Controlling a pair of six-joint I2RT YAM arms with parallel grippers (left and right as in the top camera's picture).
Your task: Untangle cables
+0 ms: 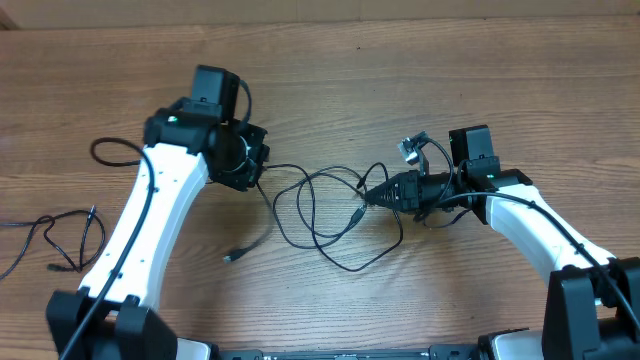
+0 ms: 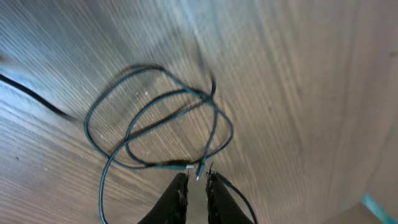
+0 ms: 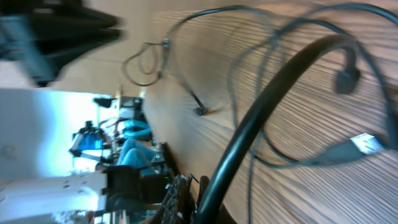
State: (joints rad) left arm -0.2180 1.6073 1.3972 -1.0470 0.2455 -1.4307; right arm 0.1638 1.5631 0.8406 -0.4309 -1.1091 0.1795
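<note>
Mid-untangling: both pincers grip the looped cables on the bench, left pincer, right pincer. Next, pull apart gently.

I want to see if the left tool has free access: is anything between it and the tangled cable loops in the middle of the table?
Nothing visible blocks it. In the left wrist view the left tool sits right at the cable loops, with another black cable to their left. The right tool is at the loops' far side.

Wood-grain table only.
</note>
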